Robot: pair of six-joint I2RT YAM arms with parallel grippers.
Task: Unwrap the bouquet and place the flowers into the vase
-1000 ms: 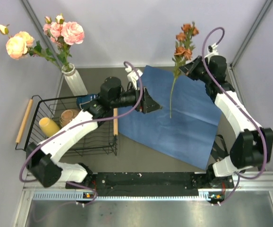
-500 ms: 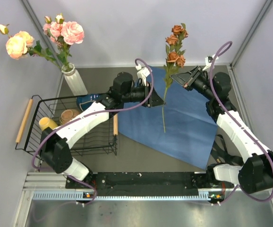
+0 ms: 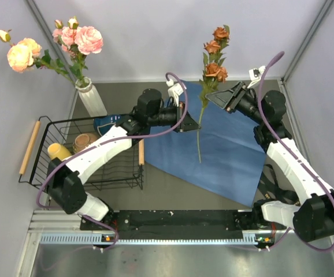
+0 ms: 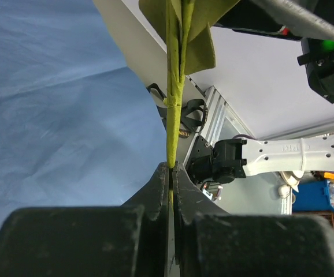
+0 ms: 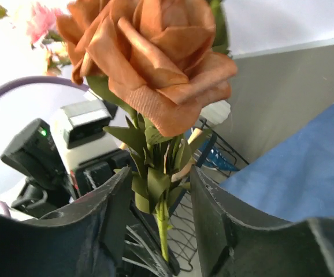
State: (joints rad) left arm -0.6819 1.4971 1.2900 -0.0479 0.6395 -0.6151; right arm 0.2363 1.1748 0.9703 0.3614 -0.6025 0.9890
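Note:
A rust-orange flower (image 3: 215, 70) stands upright above the bouquet's blue paper (image 3: 230, 144), which lies spread flat on the table. My left gripper (image 3: 196, 122) is shut on its green stem (image 4: 174, 86), which is pinched at the jaw tips (image 4: 171, 167). My right gripper (image 3: 211, 97) is open higher up, its fingers standing on either side of the leaves just under a bloom (image 5: 155, 63) with gaps on both sides (image 5: 161, 196). The white ribbed vase (image 3: 92, 99) at the back left holds pink and peach roses (image 3: 77, 39).
A black wire basket (image 3: 45, 167) with wooden handles stands at the left, holding a brown bowl (image 3: 85, 141) and a yellow cup (image 3: 59, 154). Grey walls close in at the back and sides. The two arms meet over the back middle of the table.
My left gripper has closed onto the stem. My right gripper, shut on the flower before, has opened. The flower was carried left and now holds nearly still.

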